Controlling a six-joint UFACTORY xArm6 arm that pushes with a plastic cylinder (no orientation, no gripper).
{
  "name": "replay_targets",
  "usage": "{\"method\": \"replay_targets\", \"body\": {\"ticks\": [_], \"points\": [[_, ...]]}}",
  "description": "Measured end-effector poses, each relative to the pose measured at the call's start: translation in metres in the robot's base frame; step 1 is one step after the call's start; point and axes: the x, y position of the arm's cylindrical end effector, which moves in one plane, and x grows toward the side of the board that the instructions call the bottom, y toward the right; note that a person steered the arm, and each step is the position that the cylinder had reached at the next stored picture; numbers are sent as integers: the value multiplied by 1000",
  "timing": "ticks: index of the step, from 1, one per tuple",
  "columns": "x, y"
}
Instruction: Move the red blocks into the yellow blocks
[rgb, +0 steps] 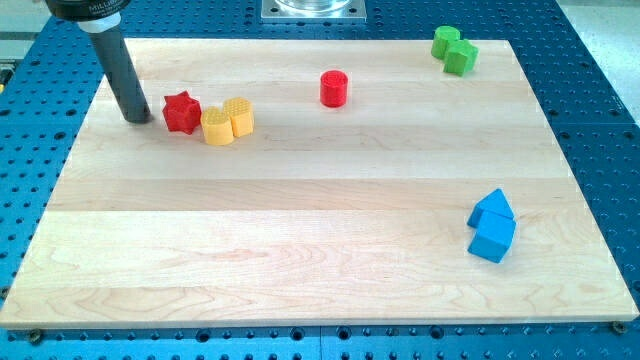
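Blue pegboard frames the wooden desk (300, 260), no hand on this rig, just my tip (139, 118) left of the red star (181, 112) that touches the yellow blocks (227, 122), so you'd next swing behind the red cylinder (334, 88) and push slowly leftward.

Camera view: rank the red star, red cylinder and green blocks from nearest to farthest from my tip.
From my tip at the view's left:
1. red star, just right of it
2. red cylinder, upper middle
3. green blocks, top right corner
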Motion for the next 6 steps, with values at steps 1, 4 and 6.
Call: {"method": "replay_targets", "body": {"ticks": [1,4,6], "points": [[1,11],[-5,80],[-107,168]]}}
